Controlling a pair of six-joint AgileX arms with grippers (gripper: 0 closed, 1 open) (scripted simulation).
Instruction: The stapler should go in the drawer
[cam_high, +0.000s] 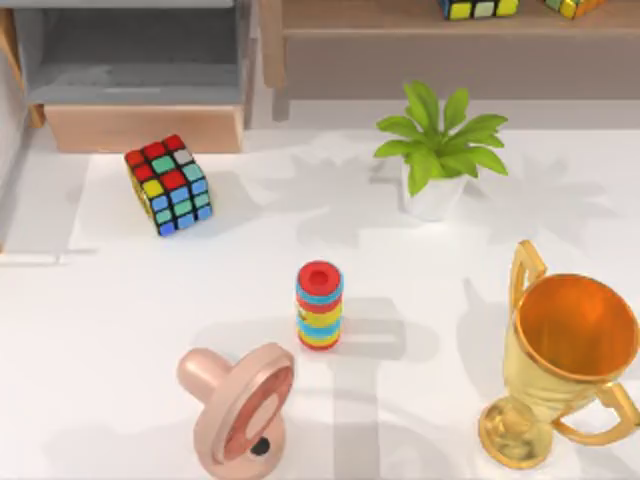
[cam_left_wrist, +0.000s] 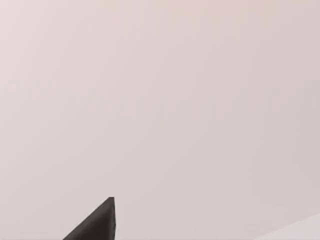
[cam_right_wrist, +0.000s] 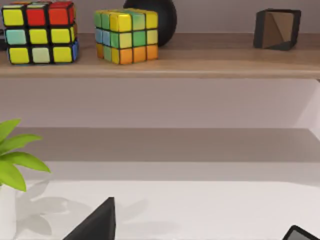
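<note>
Gold trophy (cam_high: 560, 370) sits at the table's (cam_high: 100, 300) near right corner, pink desk fan stands near centre-left, and the striped ring stack (cam_high: 319, 305) stands upright between them, a bit further back. Rubik's cube (cam_high: 168, 184) is tilted at left, just in front of the drawer (cam_high: 140, 127). Drawer is pulled open at far left, with a grey floor and a tan front panel. Potted plant (cam_high: 438, 150) stands right of centre, in front of the wooden shelf (cam_right_wrist: 160, 62), which carries two more cubes and a dark box. There's open tabletop along the left edge and between cube and plant. Right gripper (cam_right_wrist: 197, 235) faces the shelf, fingers spread apart, nothing between them. Left gripper (cam_left_wrist: 95, 225) faces a blank pale surface; can't tell its state.
</note>
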